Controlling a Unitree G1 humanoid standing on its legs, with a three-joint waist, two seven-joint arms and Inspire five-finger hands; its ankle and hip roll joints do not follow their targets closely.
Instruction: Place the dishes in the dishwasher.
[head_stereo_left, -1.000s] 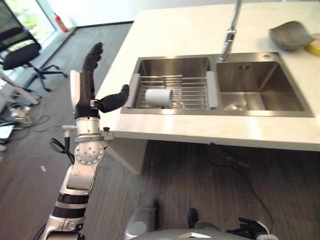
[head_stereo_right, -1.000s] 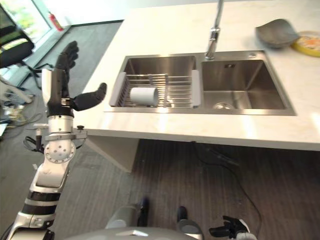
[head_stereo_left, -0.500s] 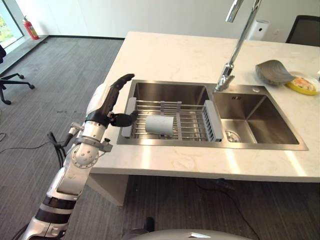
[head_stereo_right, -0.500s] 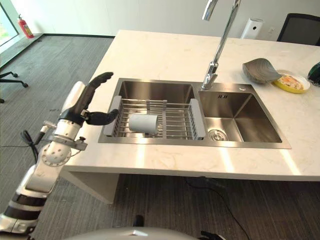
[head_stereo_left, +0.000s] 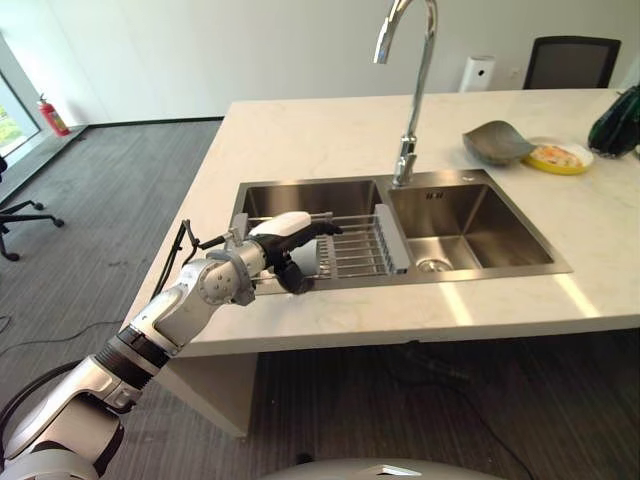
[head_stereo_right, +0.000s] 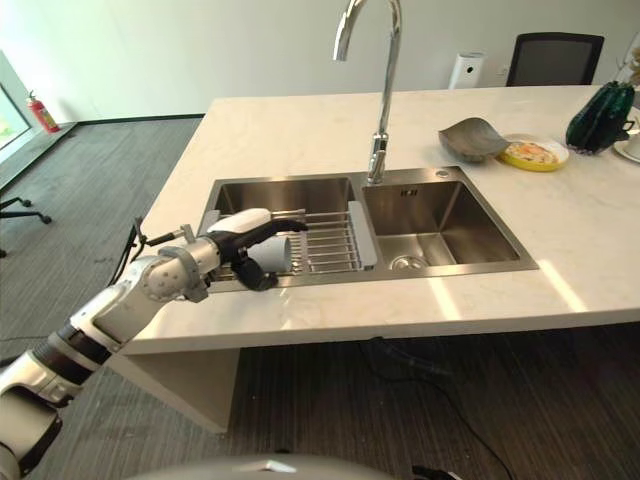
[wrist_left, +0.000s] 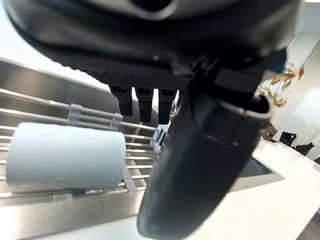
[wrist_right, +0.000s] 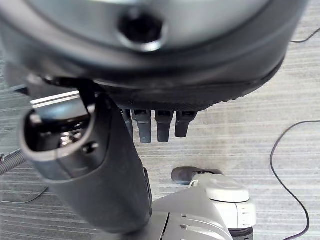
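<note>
A pale grey cup (wrist_left: 65, 155) lies on its side on the wire dish rack (head_stereo_left: 355, 250) set in the left basin of the steel sink. My left hand (head_stereo_left: 290, 232) reaches in over the rack. Its straight fingers (wrist_left: 145, 102) hover just above the cup (head_stereo_right: 277, 252), and its thumb (wrist_left: 200, 165) hangs apart on the near side; the hand is open and not closed on the cup. A grey bowl (head_stereo_left: 497, 142) and a yellow plate (head_stereo_left: 558, 157) with food rest on the counter at the far right. My right hand (wrist_right: 155, 125) hangs open above the floor.
A tall curved faucet (head_stereo_left: 410, 90) rises between the two basins. The right basin (head_stereo_left: 460, 235) holds nothing but its drain. A dark green object (head_stereo_left: 615, 108) sits at the counter's far right edge. A white cylinder (head_stereo_left: 482, 72) and a chair stand behind the counter.
The camera has tilted up and shifted. My left hand has come down from beside the counter's left edge and reached over the rack, with its fingers above the cup.
</note>
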